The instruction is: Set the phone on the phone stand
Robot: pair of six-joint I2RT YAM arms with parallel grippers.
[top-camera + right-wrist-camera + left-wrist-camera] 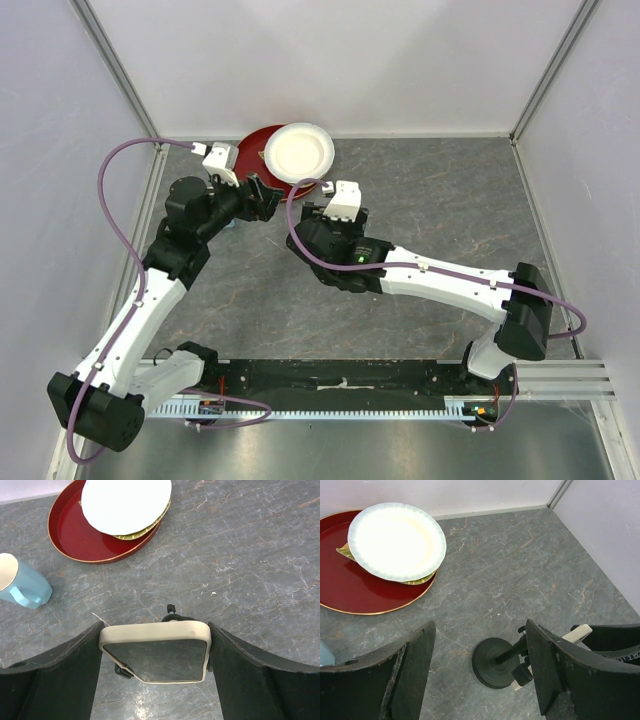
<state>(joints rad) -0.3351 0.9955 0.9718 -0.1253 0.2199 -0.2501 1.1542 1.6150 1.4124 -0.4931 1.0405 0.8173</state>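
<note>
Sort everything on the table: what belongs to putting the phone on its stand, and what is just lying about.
For the job: phone; phone stand.
Lying about: red tray; white plate resting on it; blue mug.

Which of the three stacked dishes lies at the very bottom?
The red round tray; the gold plate and the white plate lie on top of it.

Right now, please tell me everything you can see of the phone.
The phone is a flat rounded rectangle with a glossy dark screen and a cream case rim. It sits between the fingers of the right tool, one side against each, screen facing the camera. Parts of the black stand show just behind it; whether they touch, I cannot tell.
</note>
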